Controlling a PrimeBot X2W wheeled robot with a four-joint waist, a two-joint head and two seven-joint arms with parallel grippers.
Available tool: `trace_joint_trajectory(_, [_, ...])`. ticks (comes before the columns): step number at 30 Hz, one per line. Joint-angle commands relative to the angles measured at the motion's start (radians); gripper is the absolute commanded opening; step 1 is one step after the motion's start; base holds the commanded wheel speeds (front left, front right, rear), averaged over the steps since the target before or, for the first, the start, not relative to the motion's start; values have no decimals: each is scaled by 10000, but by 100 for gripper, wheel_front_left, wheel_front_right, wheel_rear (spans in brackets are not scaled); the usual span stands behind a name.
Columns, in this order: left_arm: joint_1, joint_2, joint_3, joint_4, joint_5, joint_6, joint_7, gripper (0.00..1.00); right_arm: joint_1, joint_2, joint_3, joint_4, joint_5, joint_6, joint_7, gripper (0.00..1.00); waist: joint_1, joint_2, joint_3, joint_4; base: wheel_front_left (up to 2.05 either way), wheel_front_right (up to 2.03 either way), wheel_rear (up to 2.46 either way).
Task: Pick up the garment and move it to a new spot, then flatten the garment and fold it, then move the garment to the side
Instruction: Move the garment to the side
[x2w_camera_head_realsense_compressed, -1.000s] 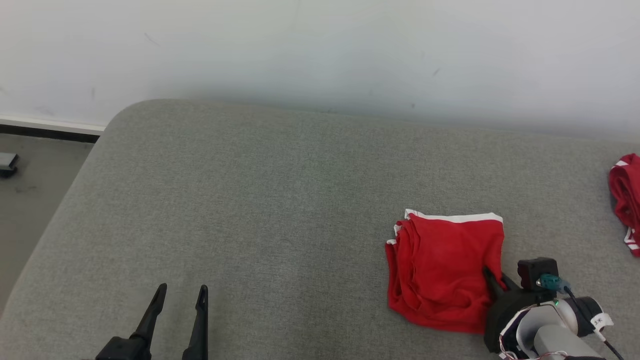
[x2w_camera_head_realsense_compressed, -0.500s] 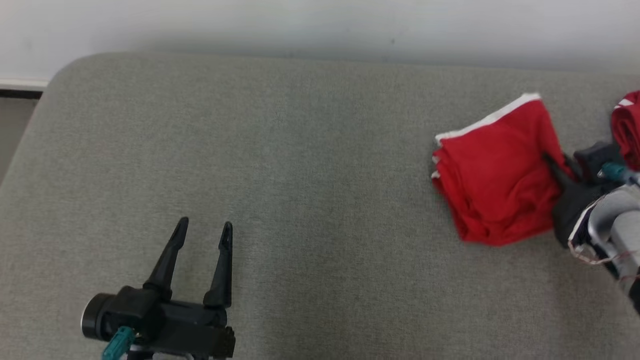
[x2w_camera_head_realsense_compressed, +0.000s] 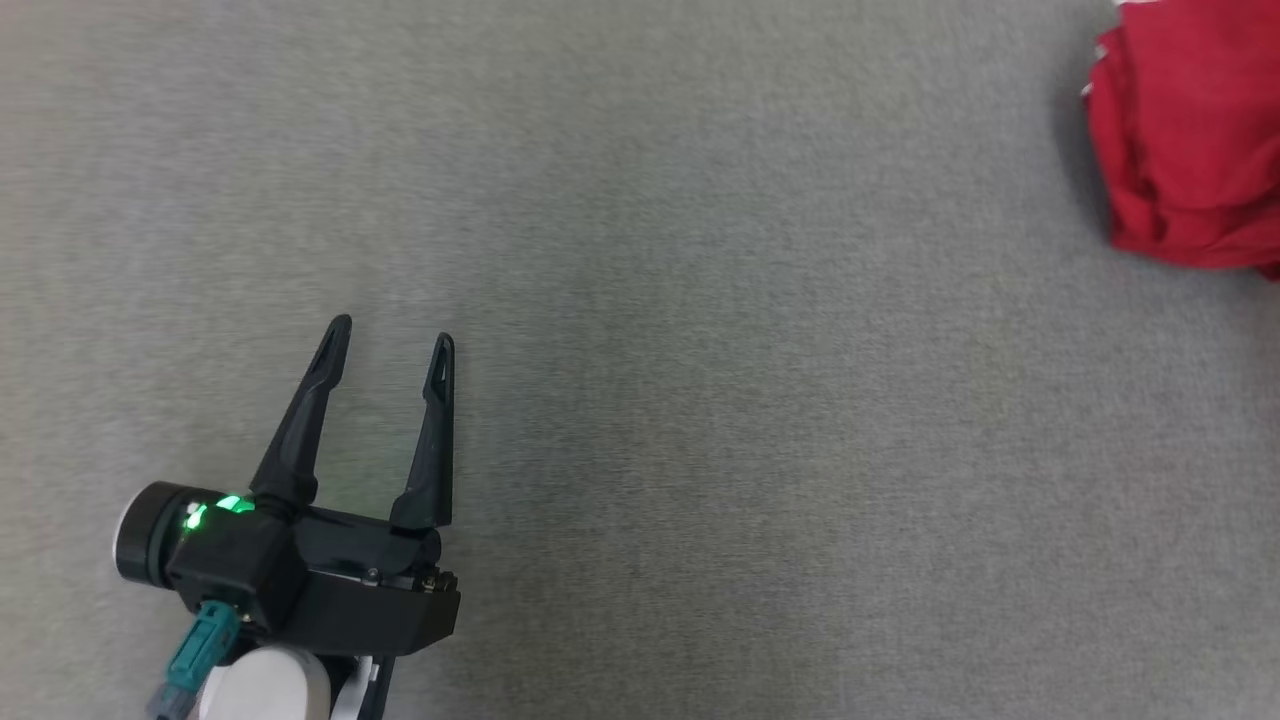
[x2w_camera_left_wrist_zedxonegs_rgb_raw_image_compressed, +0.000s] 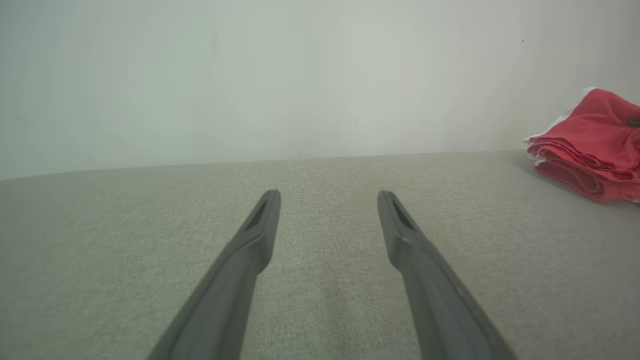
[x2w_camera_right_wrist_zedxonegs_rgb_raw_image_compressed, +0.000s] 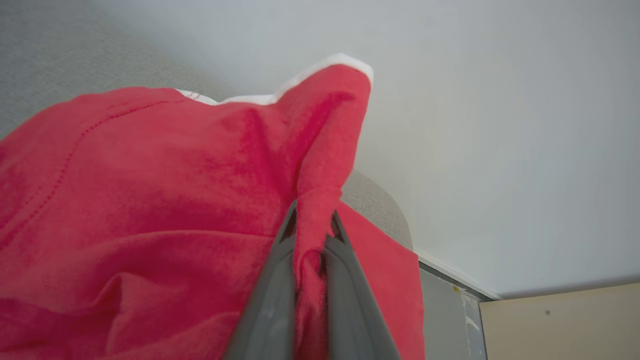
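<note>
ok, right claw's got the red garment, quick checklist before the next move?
1. Right claw shut on red garment: ok, a fold of fabric is pinched in it.
2. Fold intact: cannot tell; edges look stacked in the left wrist view, but fabric bunches at the pinch.
3. Left claw open and apart from the garment: ok, it is over bare gray cushion.
4. Garment lifted off the cushion: cannot tell.
5. Set-down spot at the side: cannot tell; the head view cuts the garment off at its right edge.
</note>
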Motion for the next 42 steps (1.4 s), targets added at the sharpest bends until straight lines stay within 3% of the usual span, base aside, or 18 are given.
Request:
trace_joint_trajectory(1, [-151, 93, 11, -149, 156, -38, 0, 100, -235, -247, 108, -36, 142, -24, 11, 0, -3, -3, 899, -883, 0, 0, 0])
trace_joint_trajectory(12, [-148, 349, -158, -897, 358, -63, -1, 100, -1497, -1323, 869, 423, 431, -24, 92, 0, -3, -3, 1317, -1203, 0, 0, 0])
trace_joint_trajectory(22, [-155, 406, -231, -1095, 337, -36, -1, 100, -2683, -1059, 1458, 1635, -23, -24, 150, 0, -3, -3, 1546, -1028, 0, 0, 0])
trace_joint_trajectory(23, [-170, 399, -241, -1105, 329, -31, -1, 100, -2814, -1020, 1429, 1751, -134, -24, 7, 18, -3, -3, 1564, -1003, 0, 0, 0])
trace_joint_trajectory(24, [-177, 392, -236, -1112, 318, -18, -1, 100, -2896, -967, 1469, 1878, -277, -24, -71, 95, -3, -3, 1580, -985, 0, 0, 0])
trace_joint_trajectory(25, [-176, 389, -225, -1111, 305, -17, -1, 100, -2941, -888, 1505, 2022, -367, -24, -82, 100, -3, -3, 1587, -970, 0, 0, 0])
trace_joint_trajectory(33, [-55, 388, -94, -902, 196, 31, -1, 100, -3090, -217, 1311, 2693, -699, -24, -393, 100, -3, -3, 1337, -983, 0, 0, 0])
trace_joint_trajectory(42, [638, 283, 341, -314, -57, 188, 0, 100, -2383, 1081, 684, 2414, -660, -24, -1460, 100, -3, -3, -259, -924, 0, 0, 0])
